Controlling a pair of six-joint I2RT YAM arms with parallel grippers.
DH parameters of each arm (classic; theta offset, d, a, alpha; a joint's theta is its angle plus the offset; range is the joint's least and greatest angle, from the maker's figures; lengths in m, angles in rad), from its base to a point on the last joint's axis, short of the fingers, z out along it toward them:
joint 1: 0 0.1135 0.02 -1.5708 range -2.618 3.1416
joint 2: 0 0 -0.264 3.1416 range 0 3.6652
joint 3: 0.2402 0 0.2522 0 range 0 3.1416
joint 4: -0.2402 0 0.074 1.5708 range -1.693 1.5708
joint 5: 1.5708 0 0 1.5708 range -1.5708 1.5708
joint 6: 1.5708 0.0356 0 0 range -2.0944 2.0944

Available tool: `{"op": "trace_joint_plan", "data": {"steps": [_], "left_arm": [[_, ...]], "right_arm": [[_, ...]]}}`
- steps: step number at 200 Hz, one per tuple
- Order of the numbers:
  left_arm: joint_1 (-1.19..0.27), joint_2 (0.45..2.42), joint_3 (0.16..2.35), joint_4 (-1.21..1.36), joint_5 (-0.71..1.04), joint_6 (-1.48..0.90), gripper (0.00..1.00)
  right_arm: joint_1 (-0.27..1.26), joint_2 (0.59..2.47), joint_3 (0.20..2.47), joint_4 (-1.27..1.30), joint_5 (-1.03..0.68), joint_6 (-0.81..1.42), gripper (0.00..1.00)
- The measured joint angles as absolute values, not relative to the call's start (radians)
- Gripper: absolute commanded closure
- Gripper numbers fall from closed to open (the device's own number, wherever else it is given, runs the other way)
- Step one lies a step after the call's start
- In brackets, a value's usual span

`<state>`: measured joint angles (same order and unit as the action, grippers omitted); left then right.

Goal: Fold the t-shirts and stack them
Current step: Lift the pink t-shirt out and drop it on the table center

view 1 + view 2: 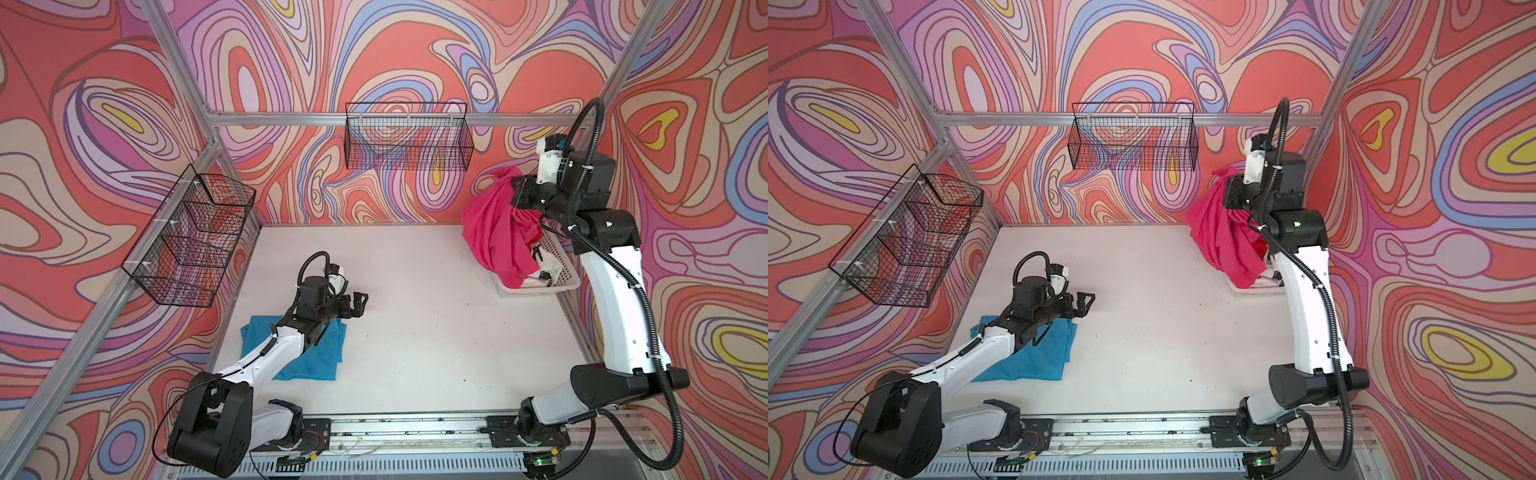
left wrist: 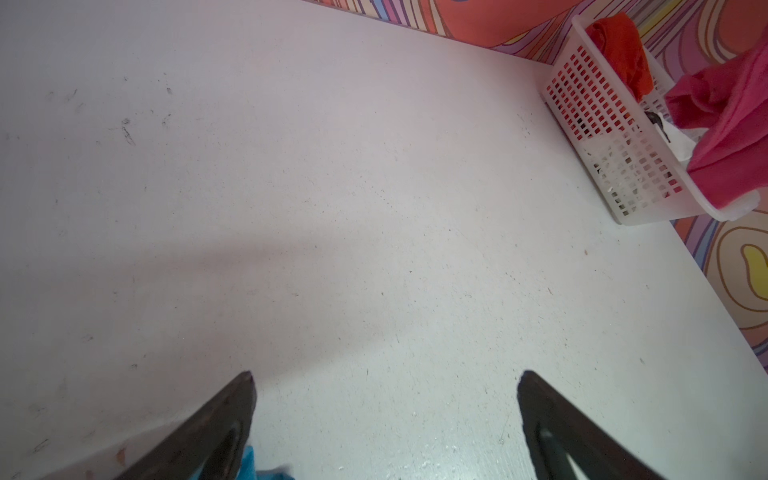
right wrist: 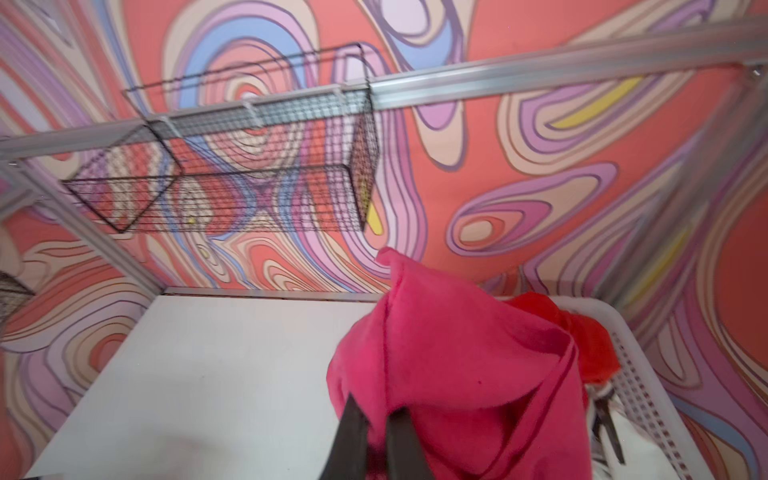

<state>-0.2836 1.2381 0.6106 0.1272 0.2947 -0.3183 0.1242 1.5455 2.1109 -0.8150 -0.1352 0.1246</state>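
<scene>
Magenta-pink t-shirt point(image 1: 494, 232), pinched between the closed jaws of the right gripper point(image 3: 376, 403) and held up above the white plastic basket point(image 2: 602, 137), cloth hanging in loose folds below the gripper, lower end draped over the basket's rim. Just beyond that gripper, inside the basket: bright red t-shirt point(image 3: 590, 332), bunched at one end, and white t-shirt with black marks point(image 3: 611, 419), lying lower, partly under the hanging pink cloth.

Across the white table point(image 1: 415, 311), well apart from the right gripper: left gripper point(image 2: 386, 374), jaws spread wide, nothing between them, hovering low over bare tabletop. Directly behind the left gripper, under its wrist and forearm: teal-blue t-shirt point(image 1: 316, 353), folded into a rough flat rectangle on the table, one edge just showing beside a finger in the left wrist view. Basket well ahead of the left gripper, in the far corner of the table against the swirl-patterned wall point(image 1: 374, 50). Black wire basket point(image 1: 409, 137) on the back wall and black wire rack point(image 1: 191, 241) on the side wall, both higher than either gripper.
</scene>
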Motion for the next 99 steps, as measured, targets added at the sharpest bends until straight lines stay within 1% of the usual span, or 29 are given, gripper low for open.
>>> {"op": "trace_joint_plan", "data": {"steps": [28, 58, 80, 99], "left_arm": [[-0.284, 1.228, 0.611, 0.127, 0.286, -0.318, 0.0], [-0.286, 1.217, 0.611, 0.125, 0.266, -0.318, 0.0], [-0.287, 1.195, 0.611, 0.113, 0.246, -0.318, 0.0], [-0.287, 1.157, 0.61, 0.093, 0.221, -0.318, 0.0]], "right_arm": [[0.194, 1.551, 2.215, -0.817, -0.198, 0.125, 1.0], [0.231, 1.548, 2.232, -0.789, -0.305, 0.153, 1.0], [0.234, 1.539, 2.165, -0.757, -0.387, 0.187, 1.0], [0.236, 1.503, 2.017, -0.748, -0.424, 0.204, 1.0]]}}
